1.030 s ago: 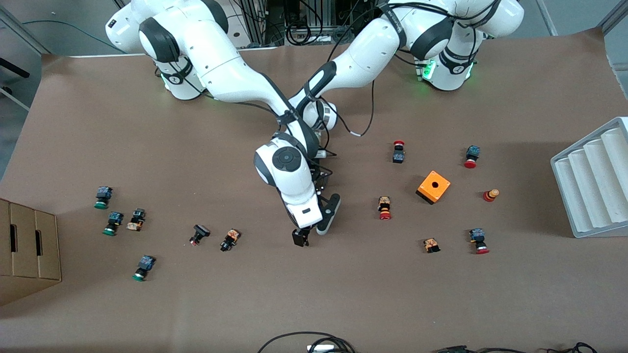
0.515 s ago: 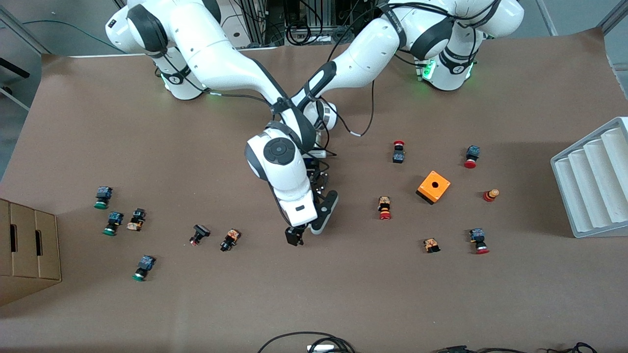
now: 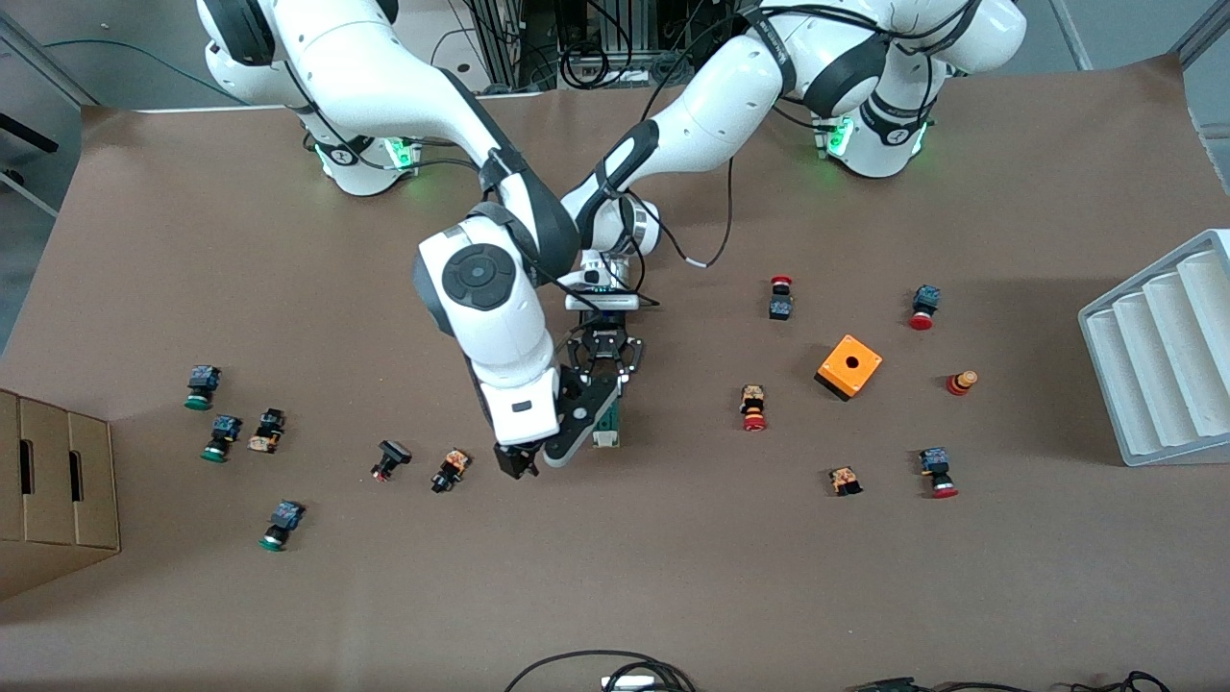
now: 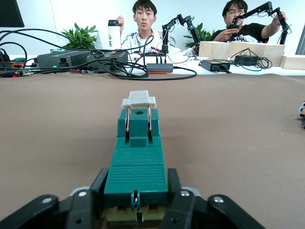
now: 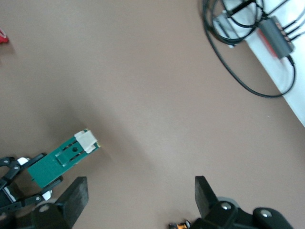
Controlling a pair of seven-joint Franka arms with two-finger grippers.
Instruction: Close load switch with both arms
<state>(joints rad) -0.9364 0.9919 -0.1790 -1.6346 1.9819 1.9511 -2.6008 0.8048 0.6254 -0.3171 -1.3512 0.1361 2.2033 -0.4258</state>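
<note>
While the left hand [image 3: 605, 384] grips one end of the load switch [image 3: 607, 423] at mid-frame in the front view, the green body runs straight down the frame toward the camera, its white slider [image 4: 139, 99] at the free end. Just beside it, toward frame left, the right hand [image 3: 530, 459] hangs open, apart from the switch, over the bench [image 3: 673, 577].

Brown paper-covered table [image 3: 673, 577]. Load switch [image 3: 607, 420] flat near centre. Orange box [image 3: 849, 366] with top hole toward left arm's end; red push buttons [image 3: 753, 407] scattered around it. Grey ribbed rack [image 3: 1163, 351] at that end's edge. Green push buttons [image 3: 201, 386] toward right arm's end, near cardboard box [image 3: 53, 485] at edge. Cables [image 3: 596, 668] at nearest edge.
</note>
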